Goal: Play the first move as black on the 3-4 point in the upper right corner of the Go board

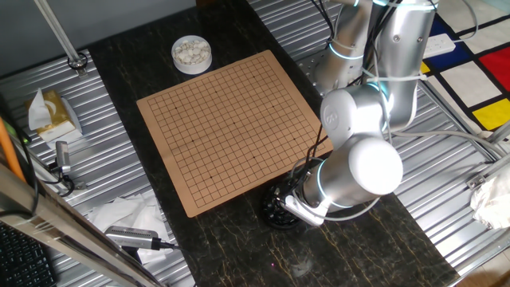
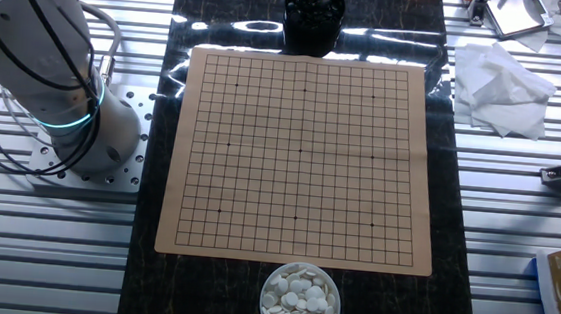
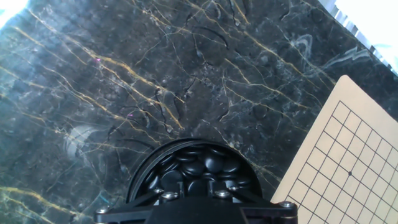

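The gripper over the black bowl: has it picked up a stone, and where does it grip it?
Cannot tell. The gripper is just above the bowl of black stones, fingertips hard to make out against them.

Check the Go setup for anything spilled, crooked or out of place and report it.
Nothing stands out. The Go board lies flat on the dark table with no stones on it. The white stones sit inside their bowl, the black stones inside theirs, none spilled. The crumpled tissues lie off the playing area.

I'm looking at a lab bench, ribbed metal tabletop [image 2: 518,196], silver robot arm [image 1: 374,151] bolted on, loose cables [image 2: 1,145], keyboard [image 1: 24,259], crumpled tissues [image 2: 501,89].
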Robot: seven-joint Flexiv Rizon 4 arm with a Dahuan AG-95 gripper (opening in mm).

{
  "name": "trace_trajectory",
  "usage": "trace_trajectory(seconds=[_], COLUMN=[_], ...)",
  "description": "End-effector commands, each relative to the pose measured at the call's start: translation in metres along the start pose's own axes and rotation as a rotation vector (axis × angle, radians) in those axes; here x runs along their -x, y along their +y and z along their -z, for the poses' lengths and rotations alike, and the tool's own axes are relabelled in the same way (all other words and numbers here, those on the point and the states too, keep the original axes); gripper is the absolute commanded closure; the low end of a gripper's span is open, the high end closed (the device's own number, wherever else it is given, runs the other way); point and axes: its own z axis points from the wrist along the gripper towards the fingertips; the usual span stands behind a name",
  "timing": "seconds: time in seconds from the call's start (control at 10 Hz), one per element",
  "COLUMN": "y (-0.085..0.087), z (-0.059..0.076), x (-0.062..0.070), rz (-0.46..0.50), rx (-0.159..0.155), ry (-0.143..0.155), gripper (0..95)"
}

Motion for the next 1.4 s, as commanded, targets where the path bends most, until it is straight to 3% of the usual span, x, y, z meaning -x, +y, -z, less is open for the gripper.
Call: trace_trajectory(seconds=[0.1, 0.8, 1.2, 1.4], y=[0.000, -0.002, -0.003, -0.003], z=[0.000, 0.000, 0.008, 0.019], x=[0.000, -0.002, -0.007, -0.005], rz=[-0.003, -0.007, -0.016, -0.019], rx=[-0.001, 0.005, 0.011, 0.005], ry=[0.000, 0.000, -0.005, -0.003], gripper=[95.0, 95.0, 95.0, 95.0])
